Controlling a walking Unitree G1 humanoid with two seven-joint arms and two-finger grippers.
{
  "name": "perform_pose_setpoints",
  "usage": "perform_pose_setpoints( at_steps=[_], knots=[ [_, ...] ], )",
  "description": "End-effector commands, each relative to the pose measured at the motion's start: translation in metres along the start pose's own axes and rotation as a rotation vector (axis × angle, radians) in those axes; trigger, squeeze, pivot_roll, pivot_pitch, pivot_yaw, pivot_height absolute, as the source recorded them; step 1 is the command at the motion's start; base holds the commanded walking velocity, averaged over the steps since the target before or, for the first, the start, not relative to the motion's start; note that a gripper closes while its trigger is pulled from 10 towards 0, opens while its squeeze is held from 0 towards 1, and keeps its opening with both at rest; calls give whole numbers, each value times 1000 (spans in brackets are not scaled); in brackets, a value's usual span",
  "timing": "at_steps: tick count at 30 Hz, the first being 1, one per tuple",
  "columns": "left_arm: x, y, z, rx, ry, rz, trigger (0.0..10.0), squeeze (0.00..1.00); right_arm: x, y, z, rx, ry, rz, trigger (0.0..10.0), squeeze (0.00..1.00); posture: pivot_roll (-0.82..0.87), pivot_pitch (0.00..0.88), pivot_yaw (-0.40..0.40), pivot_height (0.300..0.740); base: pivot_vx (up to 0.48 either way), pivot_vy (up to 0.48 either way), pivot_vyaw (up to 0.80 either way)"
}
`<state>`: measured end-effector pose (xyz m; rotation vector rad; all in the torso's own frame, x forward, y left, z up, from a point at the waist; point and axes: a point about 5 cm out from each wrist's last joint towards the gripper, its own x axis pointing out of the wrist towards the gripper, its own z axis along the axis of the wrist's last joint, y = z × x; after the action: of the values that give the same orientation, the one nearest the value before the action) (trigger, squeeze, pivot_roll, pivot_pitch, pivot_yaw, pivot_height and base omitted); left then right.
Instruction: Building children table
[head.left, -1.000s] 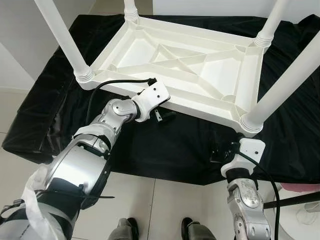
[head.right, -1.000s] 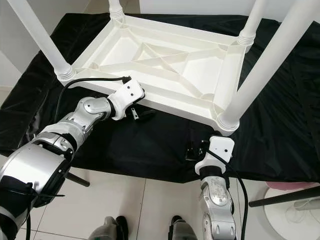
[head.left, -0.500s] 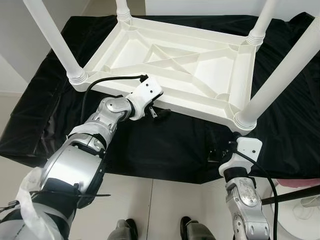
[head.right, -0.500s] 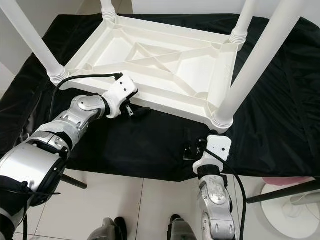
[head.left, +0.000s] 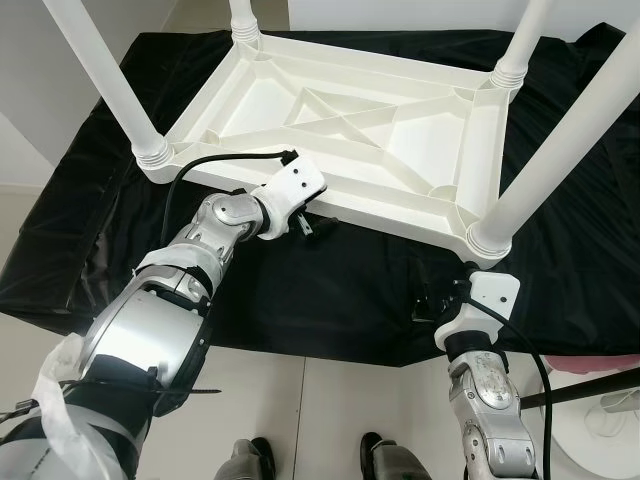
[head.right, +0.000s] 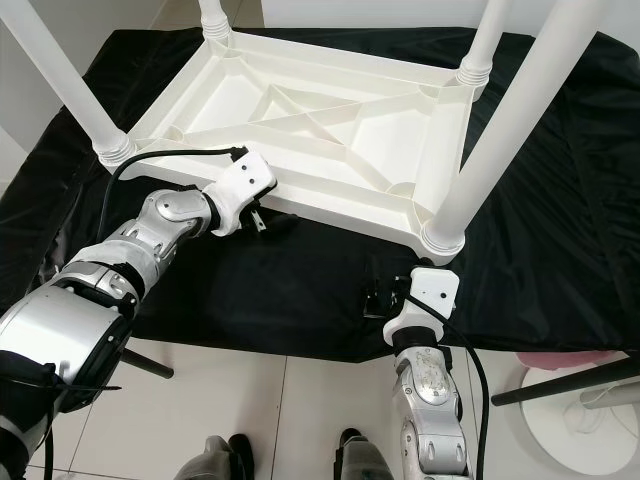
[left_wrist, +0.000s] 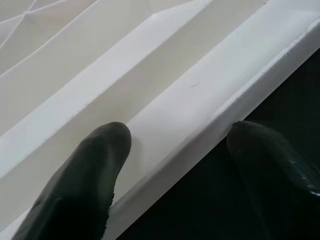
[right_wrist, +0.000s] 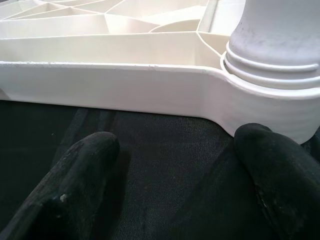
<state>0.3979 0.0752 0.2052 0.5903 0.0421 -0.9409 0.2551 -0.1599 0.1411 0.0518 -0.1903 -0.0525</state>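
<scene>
The left gripper (left_wrist: 175, 165) has its jaws spread wide astride the near long rim of the upturned white children's table (head.left: 350, 120), 1 finger (left_wrist: 85, 185) inside the rim, the other outside over the black cloth (head.left: 330, 300). The right gripper (right_wrist: 175, 170) holds its jaws wide apart above the cloth, just short of the table's near right corner, where 1 of 4 screwed-in legs (head.left: 555, 150) rises. The table lies on the cloth-covered counter.

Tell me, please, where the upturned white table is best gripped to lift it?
Probably by the near rim of the table, from the robot's side: it is a thin raised lip that fingers can straddle. The left gripper already has one finger either side; the right gripper is open by the corner leg.
</scene>
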Motion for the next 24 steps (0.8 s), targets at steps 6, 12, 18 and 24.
perform_pose_setpoints(
  at_steps=[6,12,18,24],
  knots=[
    [-15,-35,-16,-46,67,-691,0,0,-3,-1,-7,14,35,-11,10000,0,-145,234,97,740,0,0,0],
    [-21,-35,-11,27,50,-781,0,0,0,0,-7,13,32,-6,10000,0,-138,231,95,740,0,0,0],
    [-27,-37,-5,60,-9,-853,0,0,2,0,-8,13,33,-4,10000,0,-128,223,92,740,0,0,0],
    [-24,-38,-3,123,-17,-802,10000,0,5,3,-8,19,27,7,10000,0,-120,215,90,740,0,0,0]
  ],
)
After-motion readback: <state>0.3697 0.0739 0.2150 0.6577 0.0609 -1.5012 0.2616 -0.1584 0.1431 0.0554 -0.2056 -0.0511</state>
